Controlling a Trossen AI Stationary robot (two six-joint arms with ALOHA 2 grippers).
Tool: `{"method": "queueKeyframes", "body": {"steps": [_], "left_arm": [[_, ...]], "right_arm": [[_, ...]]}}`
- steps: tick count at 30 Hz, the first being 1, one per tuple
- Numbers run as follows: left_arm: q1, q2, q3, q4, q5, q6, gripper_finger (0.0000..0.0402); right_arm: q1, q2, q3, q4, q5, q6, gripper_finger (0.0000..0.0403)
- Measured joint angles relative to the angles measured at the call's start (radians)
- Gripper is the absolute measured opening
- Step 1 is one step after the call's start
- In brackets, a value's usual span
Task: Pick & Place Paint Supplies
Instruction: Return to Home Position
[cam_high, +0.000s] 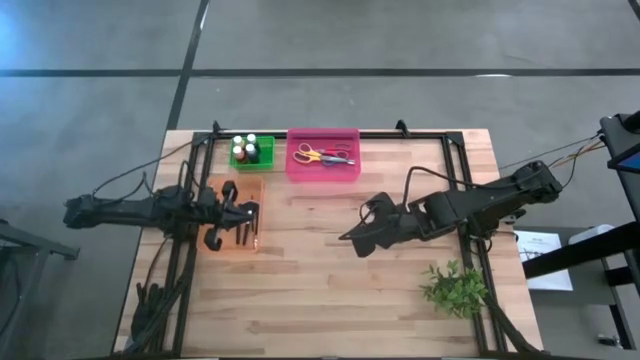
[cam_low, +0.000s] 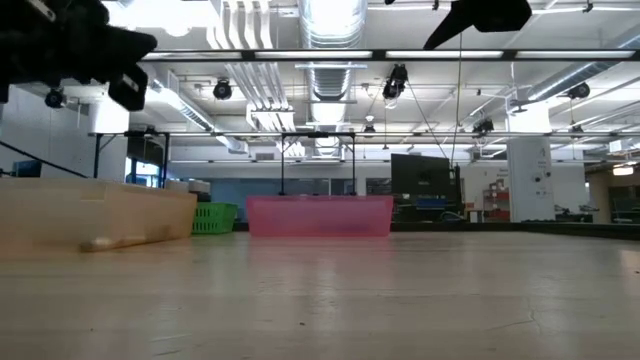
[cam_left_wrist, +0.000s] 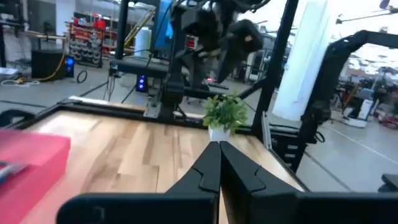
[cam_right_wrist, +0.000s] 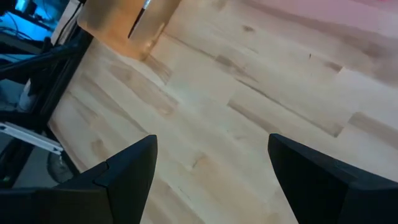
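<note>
**While Both Arms Hang Above the Surface, the Paint Supplies Lie in Three Bins**

Where the wooden surface meets its far edge, we see a green bin and a pink bin side by side. The green one holds the paint bottles, standing upright with pale caps. The pink one holds the scissors, yellow handles beside red ones. Just in front of the green bin sits an orange bin, and in it we make out the slim dark brushes.

From above, the left hand is over the orange bin. In its own wrist view the left hand has its two fingers pressed together with nothing between them, and it points across the boards towards the plant sprig.

Near the middle of the surface, the right hand hangs in front of the pink bin and well apart from it. Its wrist view shows the right hand spread wide and empty, with bare boards beneath and a corner of the orange bin farther off.

On the right arm's side, near the front edge, the sprig stands alone.
</note>
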Motion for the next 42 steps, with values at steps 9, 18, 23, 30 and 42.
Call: {"method": "queueKeyframes", "body": {"steps": [9, 18, 23, 30, 42], "left_arm": [[0.000, -0.251, -0.115, -0.094, -0.070, -0.030, 0.0008], [0.001, -0.221, -0.124, -0.162, -0.127, 0.010, 0.0008], [0.003, -0.176, -0.124, -0.165, -0.128, 0.016, 0.0008], [0.003, -0.087, -0.124, -0.165, -0.128, 0.051, 0.0007], [0.003, -0.008, -0.125, -0.165, -0.128, 0.046, 0.0007]], "right_arm": [[0.005, 0.003, 0.000, -0.006, -0.034, 0.051, 0.0301], [0.005, 0.005, -0.006, -0.007, -0.038, 0.076, 0.0301], [0.005, 0.005, -0.007, -0.005, -0.039, 0.075, 0.0301], [-0.004, 0.005, -0.008, 0.051, -0.034, -0.051, 0.0301], [-0.178, 0.006, -0.008, 0.422, -0.180, -0.691, 0.0301]]}}
